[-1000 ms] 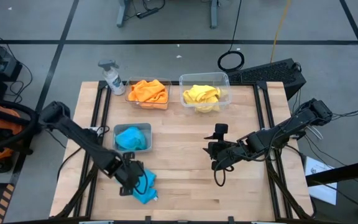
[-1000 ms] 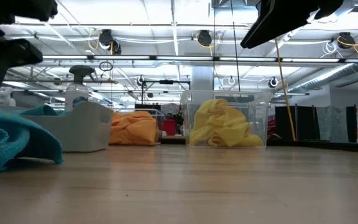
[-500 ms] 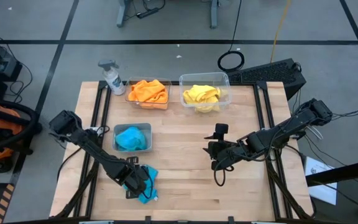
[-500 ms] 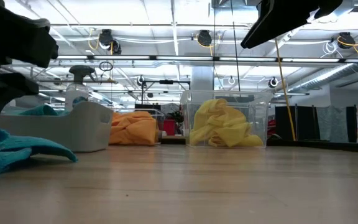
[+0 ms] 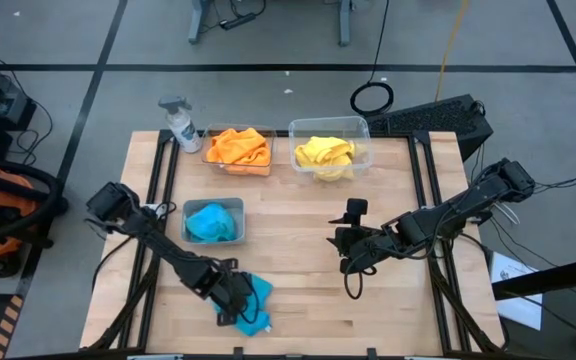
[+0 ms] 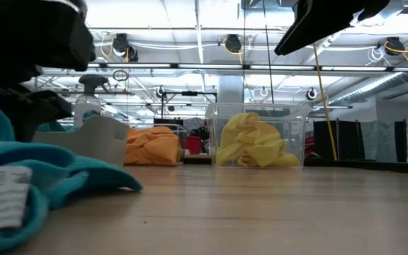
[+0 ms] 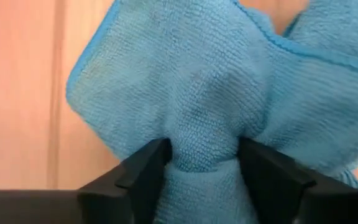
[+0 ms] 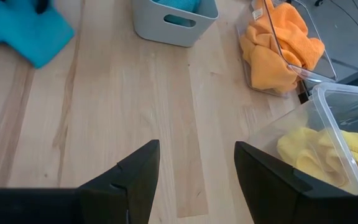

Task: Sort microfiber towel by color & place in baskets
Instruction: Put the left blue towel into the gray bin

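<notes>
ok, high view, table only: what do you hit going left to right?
Spray bottle → basket with a blue towel → left gripper closing on the loose blue towel → yellow towel basket → right gripper, fingers open. The orange towel basket overlaps the blue ones in this order, so it is left out.

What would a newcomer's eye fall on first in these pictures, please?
Most likely the bright blue towel near the table's front edge, between the left gripper's still-open fingers. Next, the three baskets behind it: orange and yellow at the back, blue nearer. The right gripper hovers open at mid-table.
</notes>
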